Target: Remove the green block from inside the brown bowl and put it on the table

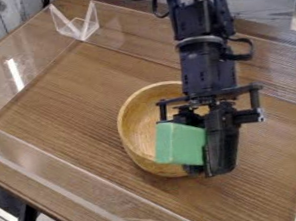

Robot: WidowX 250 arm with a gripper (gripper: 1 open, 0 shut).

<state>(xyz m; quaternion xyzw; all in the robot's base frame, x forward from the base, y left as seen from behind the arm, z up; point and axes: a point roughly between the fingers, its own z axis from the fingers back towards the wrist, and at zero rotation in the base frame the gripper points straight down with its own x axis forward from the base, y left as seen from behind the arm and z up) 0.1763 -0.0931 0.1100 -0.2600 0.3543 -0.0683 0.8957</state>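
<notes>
Tool (pixel 203 146) is clamped on the green block (pixel 182 143), w/ the block pinched at its right side, so most of its green face sticks out to the left. Left of that: clear plastic wall (pixel 26 71) along the counter (pixel 82 95) edge, nothing in the way there. Block hangs over the near rim of the brown bowl (pixel 145 118), not resting in it; looks lifted clear so it won't drag the bowl. Bowl sits flat on the counter. Right of the tool, bare counter is open, prob. a fair spot to set the block down. Arm (pixel 200 46) comes down from above, tool tilted.
</notes>
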